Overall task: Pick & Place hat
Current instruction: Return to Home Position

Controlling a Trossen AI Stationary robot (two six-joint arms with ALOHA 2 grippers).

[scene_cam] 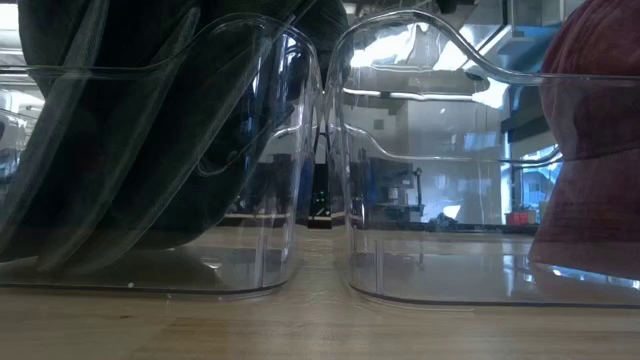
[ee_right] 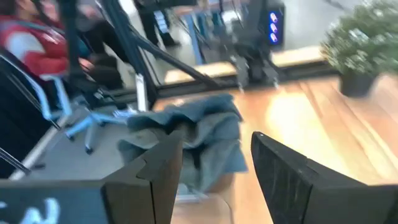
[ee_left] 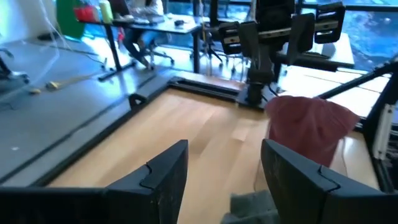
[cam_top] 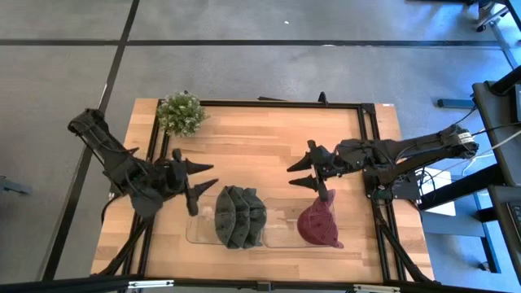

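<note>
Jaws apart, left bin (cam_top: pixel 198 229) grey caps (cam_top: pixel 239 216), right bin (cam_top: pixel 281 221) apparently maroon cap (cam_top: pixel 318 224)

Two dark arms, tips facing across the frame's middle, fingers parted.
Left arm (cam_top: pixel 114 159): enters at left-centre of the high view, elbow bent, wrist pointing right. The left gripper (cam_top: pixel 208 176) sits just left of centre, jaws spread. Right arm (cam_top: pixel 411 149): enters from the right edge, stretched leftward. The right gripper (cam_top: pixel 291 177) sits just right of centre, jaws spread, apart from its opposite.
</note>
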